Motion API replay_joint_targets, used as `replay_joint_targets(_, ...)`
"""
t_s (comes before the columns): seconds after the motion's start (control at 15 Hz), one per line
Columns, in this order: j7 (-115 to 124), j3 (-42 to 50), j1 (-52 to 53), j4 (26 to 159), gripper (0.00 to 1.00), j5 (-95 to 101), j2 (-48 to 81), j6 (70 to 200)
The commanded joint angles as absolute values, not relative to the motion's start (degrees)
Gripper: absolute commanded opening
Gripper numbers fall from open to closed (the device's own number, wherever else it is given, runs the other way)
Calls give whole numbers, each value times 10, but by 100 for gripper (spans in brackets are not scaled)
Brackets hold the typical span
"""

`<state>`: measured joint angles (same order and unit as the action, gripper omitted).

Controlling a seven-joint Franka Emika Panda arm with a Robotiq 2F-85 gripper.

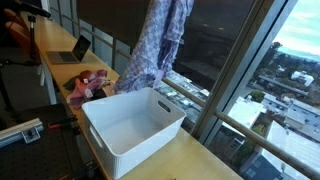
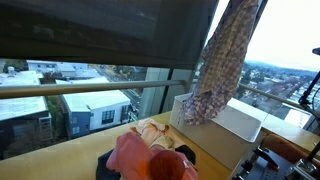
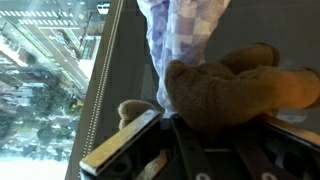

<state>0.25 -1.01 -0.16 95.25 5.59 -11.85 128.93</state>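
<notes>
Fingers [image 3: 125, 140] closed narrow on a patterned cloth [image 1: 158, 40], lilac and white, which hangs from me in one long drape. In both exterior views I am above the top edge of the picture, so only the wrist view shows the pinch. The cloth's lower end dangles just over the far left corner of a white bin [image 1: 150, 135], close to the rim. A brown fuzzy mass [image 3: 235, 90] sits against my fingers in the wrist view; I cannot tell what it is.

I judge the hold thin: a small bunch of fabric carries the whole weight, and a jerk could let it slide out. The hem could also catch on the rim and drag the bin along the wooden table [image 1: 190, 160].

Left of the bin lies a pink clothes pile [image 1: 88, 85], with a laptop [image 1: 72, 50] farther off. On the right and far side, window glass [image 1: 225, 50] stands close, leaving little swing room. The near side and the space above look open.
</notes>
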Motion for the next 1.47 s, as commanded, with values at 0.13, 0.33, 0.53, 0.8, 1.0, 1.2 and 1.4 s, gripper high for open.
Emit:
replay_joint_targets(0.13,-3,-2,-11,874,4,68,-80,1270)
replay_joint_targets(0.33,-8,3,-15,870,4,65,-76,1272)
replay_joint_targets(0.53,-11,9,-19,885,4,64,-75,1281)
replay_joint_targets(0.8,-25,23,-25,867,4,55,-68,1270)
replay_joint_targets(1.0,-34,34,-31,845,4,53,-68,1260)
replay_joint_targets(1.2,-42,42,-37,817,4,52,-66,1245)
replay_joint_targets(1.4,-43,44,-37,816,4,56,-70,1243)
